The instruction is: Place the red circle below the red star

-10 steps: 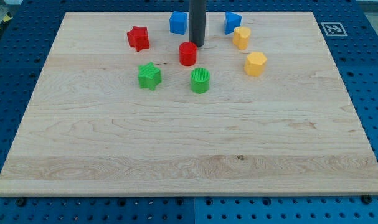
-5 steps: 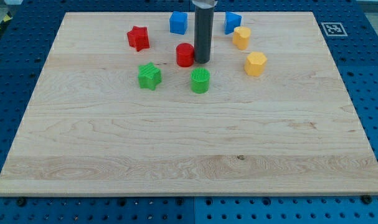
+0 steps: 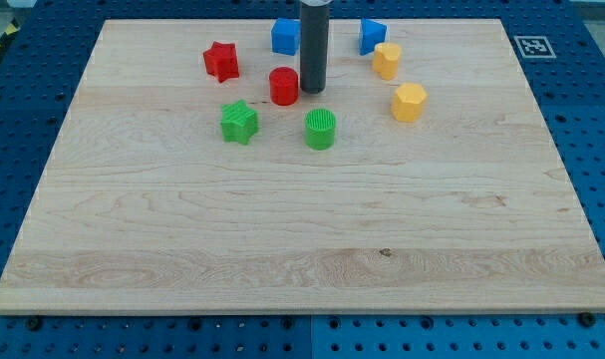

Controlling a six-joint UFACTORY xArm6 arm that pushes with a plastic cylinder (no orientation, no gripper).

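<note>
My tip (image 3: 313, 92) touches red circle's (image 3: 283, 86) right.

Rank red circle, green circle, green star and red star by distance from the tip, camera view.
Measured from my tip:
1. Red circle, right beside it on the view's left.
2. Green circle, just below it.
3. Green star, lower left.
4. Red star, upper left, farthest.

Dark rod upright, entering from the view's top, my tip (image 3: 313, 92) down at board level
</note>
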